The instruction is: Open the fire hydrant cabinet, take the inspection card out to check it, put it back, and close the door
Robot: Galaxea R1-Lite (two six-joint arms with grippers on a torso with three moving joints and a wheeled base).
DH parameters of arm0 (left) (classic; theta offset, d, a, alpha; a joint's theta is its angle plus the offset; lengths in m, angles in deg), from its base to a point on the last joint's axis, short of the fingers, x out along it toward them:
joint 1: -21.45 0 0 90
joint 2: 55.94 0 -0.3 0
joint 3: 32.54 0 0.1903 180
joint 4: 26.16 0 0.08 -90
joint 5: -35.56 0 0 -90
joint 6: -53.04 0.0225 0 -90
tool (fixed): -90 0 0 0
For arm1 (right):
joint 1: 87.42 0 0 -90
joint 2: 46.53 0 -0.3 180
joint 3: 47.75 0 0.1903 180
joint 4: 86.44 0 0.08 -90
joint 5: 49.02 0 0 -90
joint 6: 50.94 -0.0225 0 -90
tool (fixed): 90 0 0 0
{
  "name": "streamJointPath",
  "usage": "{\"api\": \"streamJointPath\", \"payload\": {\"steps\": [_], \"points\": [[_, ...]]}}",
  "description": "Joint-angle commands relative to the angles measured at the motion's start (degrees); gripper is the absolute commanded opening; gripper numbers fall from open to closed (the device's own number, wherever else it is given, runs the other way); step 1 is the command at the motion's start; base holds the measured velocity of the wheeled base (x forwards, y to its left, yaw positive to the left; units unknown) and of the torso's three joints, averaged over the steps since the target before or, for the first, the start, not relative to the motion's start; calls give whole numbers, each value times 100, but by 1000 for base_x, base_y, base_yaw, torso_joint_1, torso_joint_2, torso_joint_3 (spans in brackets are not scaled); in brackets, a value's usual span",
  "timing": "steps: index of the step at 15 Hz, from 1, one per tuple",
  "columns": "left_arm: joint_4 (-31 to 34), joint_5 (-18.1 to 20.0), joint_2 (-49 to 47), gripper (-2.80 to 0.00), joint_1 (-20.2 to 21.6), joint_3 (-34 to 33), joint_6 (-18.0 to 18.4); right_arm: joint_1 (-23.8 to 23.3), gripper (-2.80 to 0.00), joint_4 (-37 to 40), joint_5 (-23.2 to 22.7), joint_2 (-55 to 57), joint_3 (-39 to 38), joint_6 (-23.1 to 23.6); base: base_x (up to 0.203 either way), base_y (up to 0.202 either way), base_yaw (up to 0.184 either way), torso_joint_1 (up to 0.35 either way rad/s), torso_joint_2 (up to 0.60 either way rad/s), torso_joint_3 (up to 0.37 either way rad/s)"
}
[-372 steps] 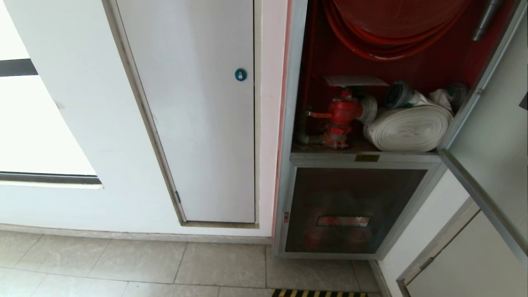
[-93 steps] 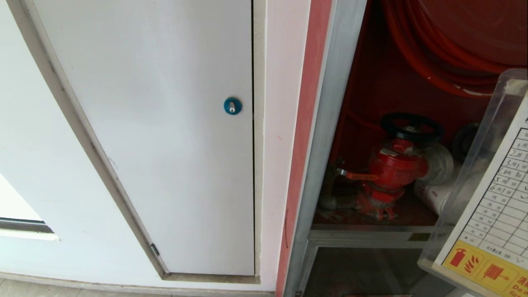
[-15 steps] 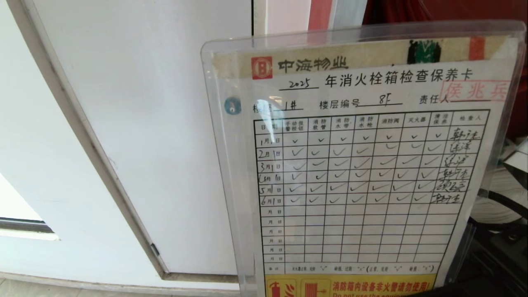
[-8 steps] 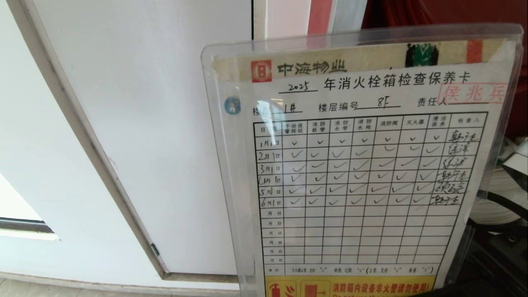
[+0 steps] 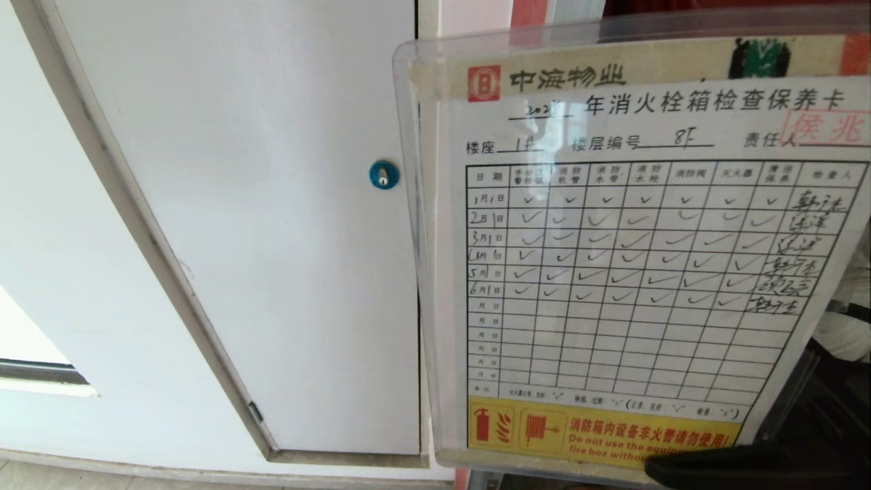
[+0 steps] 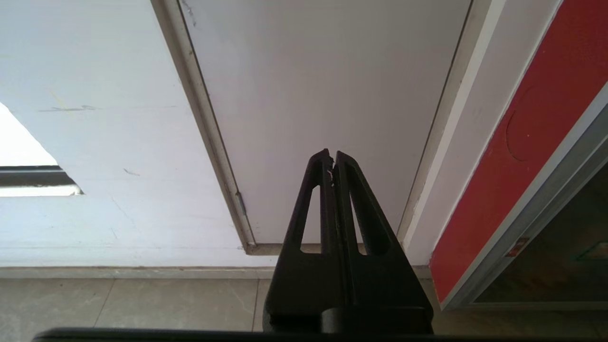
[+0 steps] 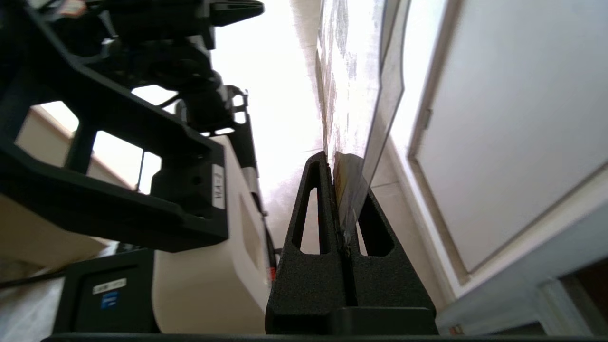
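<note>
Head view: the card [image 5: 639,272] fills the right half, held upright in front of the cabinet [image 5: 578,10], which it hides almost fully; only a red & silver strip shows at top. Card's right edge is cut off, so the red stamp is not complete. Right gripper [image 7: 336,164] has its jaws clamped on the card's bottom edge w/ the yellow strip; in head view only a dark blurry part shows there. White door [image 5: 258,224] w/ blue lock [image 5: 384,175] stands left of the card. Left gripper [image 6: 331,157] has jaws together, empty, pointing at the white door low near the floor [image 6: 142,304].
</note>
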Motion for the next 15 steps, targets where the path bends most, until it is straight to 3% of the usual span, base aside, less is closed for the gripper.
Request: {"api": "streamJointPath", "payload": {"steps": [1,8,12,15], "points": [[2,-1,-4,-280,0,0,1,4,-280,2,295,-201,-12,10,0,0,0,0,0,0],[2,-1,-4,-280,0,0,1,2,-280,314,1783,-952,-208,-139,0,0,0,0,0,0],[2,-1,-4,-280,0,0,1,-4,-280,403,2566,-1241,-303,57,0,0,0,0,0,0],[2,-1,-4,-280,0,0,1,-1,-280,561,3782,-1332,-351,676,0,0,0,0,0,0]]}}
